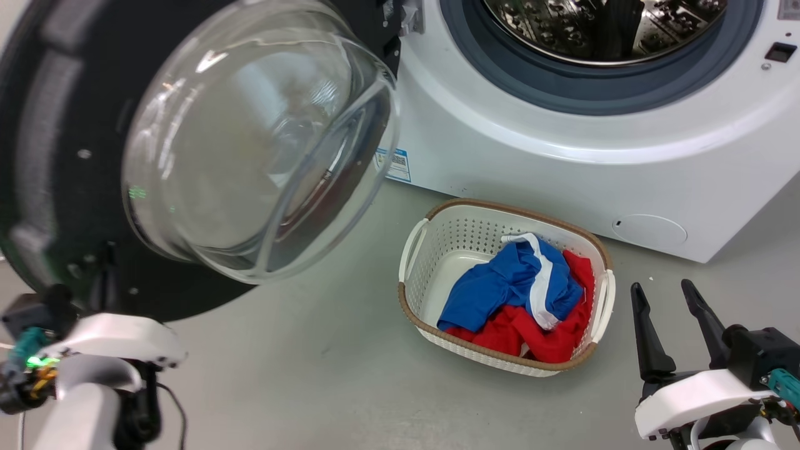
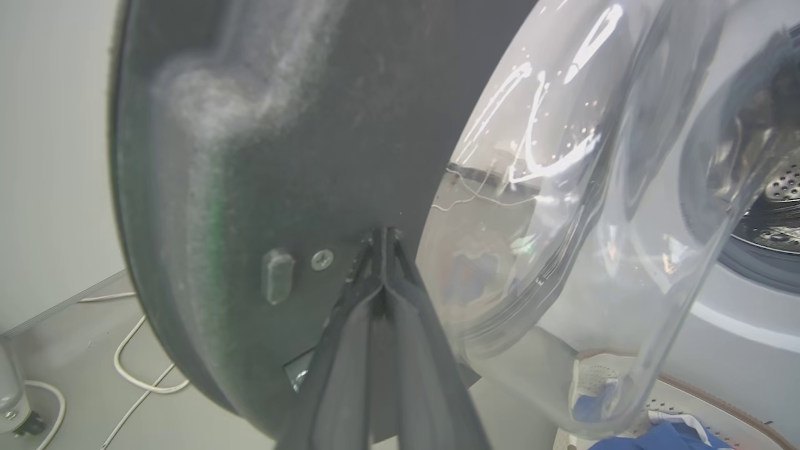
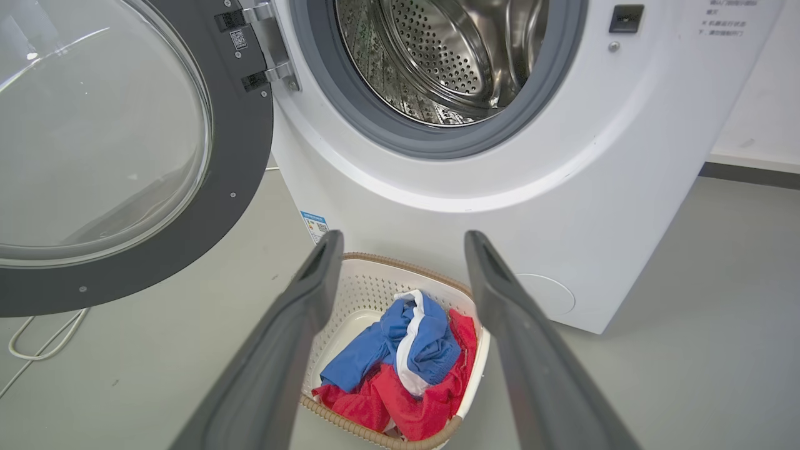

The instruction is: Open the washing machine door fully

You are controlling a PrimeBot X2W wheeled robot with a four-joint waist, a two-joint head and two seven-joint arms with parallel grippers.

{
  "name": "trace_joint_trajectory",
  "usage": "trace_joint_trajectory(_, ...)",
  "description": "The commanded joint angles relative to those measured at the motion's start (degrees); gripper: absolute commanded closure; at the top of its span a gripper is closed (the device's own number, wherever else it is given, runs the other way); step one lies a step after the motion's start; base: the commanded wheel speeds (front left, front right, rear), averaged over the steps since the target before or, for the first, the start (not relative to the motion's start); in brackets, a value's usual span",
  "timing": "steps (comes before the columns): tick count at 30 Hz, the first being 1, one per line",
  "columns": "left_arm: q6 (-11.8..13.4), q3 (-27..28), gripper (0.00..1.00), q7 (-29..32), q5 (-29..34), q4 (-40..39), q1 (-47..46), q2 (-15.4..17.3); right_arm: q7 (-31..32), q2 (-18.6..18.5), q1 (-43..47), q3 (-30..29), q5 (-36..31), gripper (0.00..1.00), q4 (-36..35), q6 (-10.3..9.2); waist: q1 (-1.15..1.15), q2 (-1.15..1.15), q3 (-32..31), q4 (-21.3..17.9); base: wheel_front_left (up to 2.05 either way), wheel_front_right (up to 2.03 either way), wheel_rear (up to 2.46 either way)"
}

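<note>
Pushing looks to be the step in hand. The left gripper (image 2: pixel 382 240) has its 2 jaws pressed flat together, holding nothing. Its tips are set against the matt inner face of the large round black washing machine door (image 1: pixel 250 144), just left of its bulging clear glass bowl. Closed jaws make a stiff prod, better suited to shoving a panel than pinching its rim.

The door stands wide of the white front-loading machine (image 1: pixel 531 175), hinged at the machine's left and reaching toward the near left. That leaves the perforated steel drum (image 1: pixel 600 25) bare, though some swing probably remains. The right gripper (image 1: pixel 662 290) hovers at the near right, jaws spread and empty. It is likely placed clear of the door's arc and of the white lattice laundry basket (image 1: pixel 415 244) of blue and red clothes on the floor.

Whether the tips truly touch the door is hard to judge, since the head view shows them dark against dark. The door's left edge and the drum's top are cut off there, and the glass smears whatever lies behind it.
</note>
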Motion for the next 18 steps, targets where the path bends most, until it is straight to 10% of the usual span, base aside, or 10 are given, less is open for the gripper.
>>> trace_joint_trajectory(1, -0.4, 1.9, 1.0, -0.5, -0.8, 1.9, -1.6, 1.6, -0.1, -0.3, -0.7, 0.1, 0.1, 0.0, 0.0, 0.0, 0.0, 0.0, 0.5, -0.4, 0.0, 0.0, 0.0)
trace_joint_trajectory(18, -7.7, 6.6, 1.0, -2.1, -1.9, 17.5, -10.9, 5.8, -1.2, -0.2, -1.7, 0.4, 0.4, 0.0, 1.9, -0.01, 0.0, 0.0, -0.7, -1.4, 0.0, 0.0, 0.0)
